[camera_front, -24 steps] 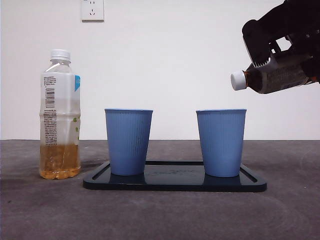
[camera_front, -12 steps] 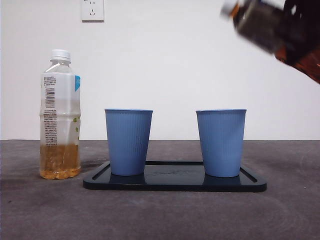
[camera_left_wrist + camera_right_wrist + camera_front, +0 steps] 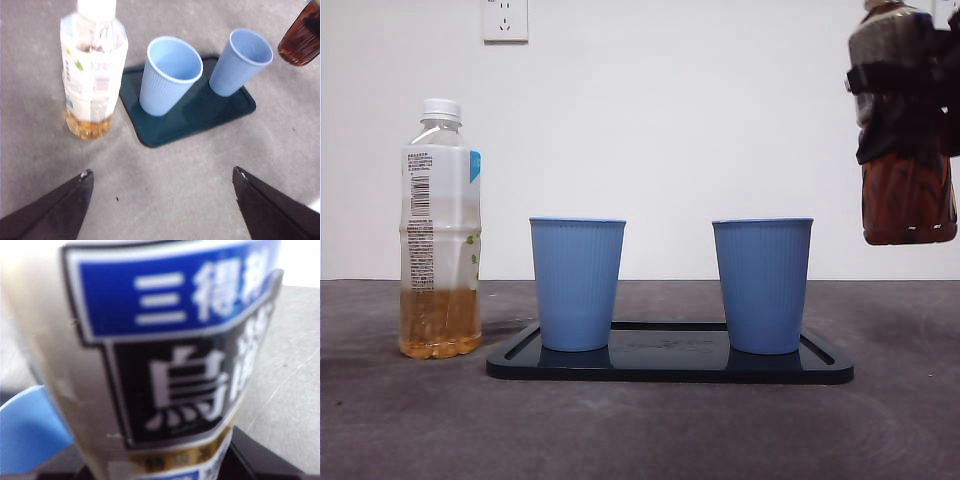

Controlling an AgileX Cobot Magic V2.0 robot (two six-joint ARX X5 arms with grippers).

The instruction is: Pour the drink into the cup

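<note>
A dark tea bottle (image 3: 908,150) with a blue and black label (image 3: 165,355) hangs upright in the air, to the right of the right blue cup (image 3: 762,285) and higher than its rim. My right gripper (image 3: 920,100) is shut on the bottle's middle. The bottle's top is cut off by the picture's edge. The left blue cup (image 3: 577,283) stands beside the right one on a dark tray (image 3: 670,365). My left gripper (image 3: 162,172) is open and empty, above the table in front of the tray. Both cups (image 3: 170,75) (image 3: 240,62) look empty from there.
A clear bottle with yellow tea and a white cap (image 3: 440,230) stands upright to the left of the tray; it also shows in the left wrist view (image 3: 92,75). A wall socket (image 3: 505,20) is behind it. The grey table runs to the wall.
The dark bottle has swung from lying tipped, cap towards the right cup, to upright, and its cap end has moved right, away from the cup. The cups, tray and yellow bottle have not moved.
</note>
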